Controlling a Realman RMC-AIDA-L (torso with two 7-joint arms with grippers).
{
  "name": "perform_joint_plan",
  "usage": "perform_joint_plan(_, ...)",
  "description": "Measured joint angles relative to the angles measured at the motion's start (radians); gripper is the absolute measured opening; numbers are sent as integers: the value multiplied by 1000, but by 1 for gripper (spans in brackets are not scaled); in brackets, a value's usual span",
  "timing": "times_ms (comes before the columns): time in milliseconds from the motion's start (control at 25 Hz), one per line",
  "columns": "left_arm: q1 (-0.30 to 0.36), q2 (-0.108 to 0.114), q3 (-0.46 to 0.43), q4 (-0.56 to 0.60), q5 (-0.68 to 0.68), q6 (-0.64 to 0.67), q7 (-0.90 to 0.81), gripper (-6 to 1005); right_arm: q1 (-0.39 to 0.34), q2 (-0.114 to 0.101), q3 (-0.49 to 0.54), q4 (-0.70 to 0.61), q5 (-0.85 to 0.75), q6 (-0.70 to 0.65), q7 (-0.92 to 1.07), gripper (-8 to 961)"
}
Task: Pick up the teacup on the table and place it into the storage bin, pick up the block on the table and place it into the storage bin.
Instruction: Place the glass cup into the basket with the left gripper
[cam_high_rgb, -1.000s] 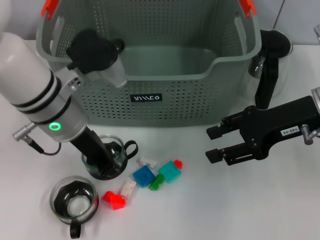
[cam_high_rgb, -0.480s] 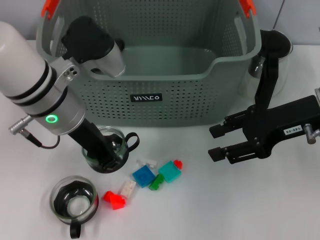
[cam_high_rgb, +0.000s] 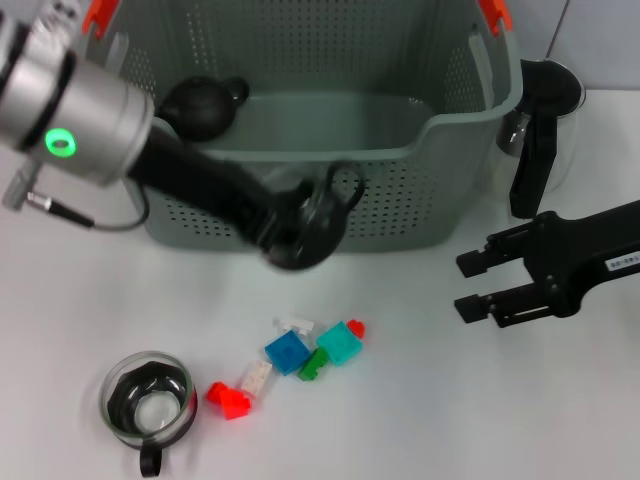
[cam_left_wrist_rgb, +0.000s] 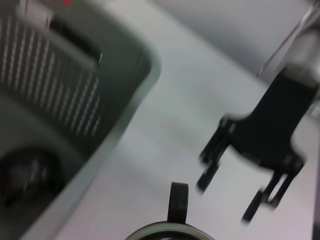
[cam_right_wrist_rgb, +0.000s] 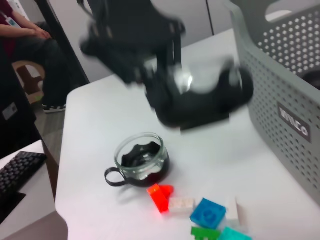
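My left gripper (cam_high_rgb: 285, 235) is shut on a glass teacup (cam_high_rgb: 312, 218) and holds it in the air, tilted, in front of the storage bin's (cam_high_rgb: 400, 190) front wall. The cup's handle (cam_left_wrist_rgb: 178, 200) shows in the left wrist view. In the right wrist view the held cup (cam_right_wrist_rgb: 200, 92) is a blur. A second teacup (cam_high_rgb: 150, 400) stands on the table at the front left (cam_right_wrist_rgb: 142, 160). Several small blocks, blue (cam_high_rgb: 287, 352), teal (cam_high_rgb: 340, 343) and red (cam_high_rgb: 228, 398), lie on the table. My right gripper (cam_high_rgb: 478, 285) is open and empty, right of the blocks.
A dark round thing (cam_high_rgb: 203, 106), perhaps another cup, lies inside the bin at its left end. A glass vessel with a black handle (cam_high_rgb: 540, 110) stands beside the bin's right end. A person sits beyond the table's left edge.
My left gripper lifted the teacup off the table and carried it up and to the right, toward the bin. My right gripper drew back to the right.
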Motion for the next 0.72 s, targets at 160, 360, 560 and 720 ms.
perform_joint_plan(160,-52,23,-70,-12,-53,-16,-5,51,-9,-16,1,0,-1,-14,0,644)
perform_joint_plan(360,-155,107,-98,-129,-59,-152,3,51,-15,-29,2,0,-1,-37,0,644)
perform_joint_plan(560,-240,187,-75,-321,-50,-352,11,51,-15,-31,2,0,-1,-39,4,644)
perform_joint_plan(720,-312,235,6,-519,-6,-574,21,52,-13,-30,3,0,-1,-39,9,644)
